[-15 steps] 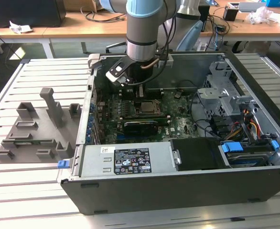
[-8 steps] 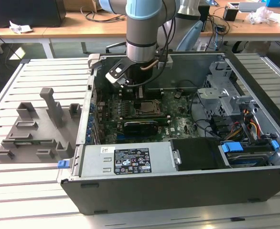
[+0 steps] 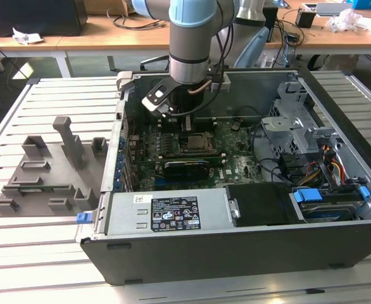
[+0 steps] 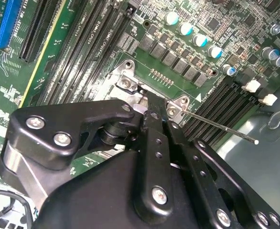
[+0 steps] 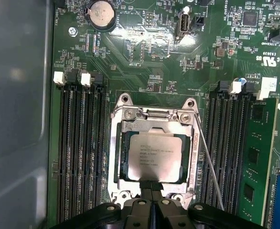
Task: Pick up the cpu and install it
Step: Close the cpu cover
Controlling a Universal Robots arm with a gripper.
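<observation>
One silver-grey, flat square cpu [image 5: 152, 155] lies in the metal socket frame [image 5: 117, 143] on the green motherboard [image 5: 145, 52]; the black tool [image 5: 152, 185], fingers together, sits at its edge.

The exterior view looks down on the open grey computer case [image 3: 236, 259]; both wrist views closely share its silver socket frame [image 5: 115, 152] [image 4: 125, 83].

The cpu [image 5: 152, 155], a flat square chip with a silver-grey metal top and thin pale rim, is lying level inside the open socket frame [image 5: 114, 152], just twelve o'clock of the exterior view's centre.
</observation>
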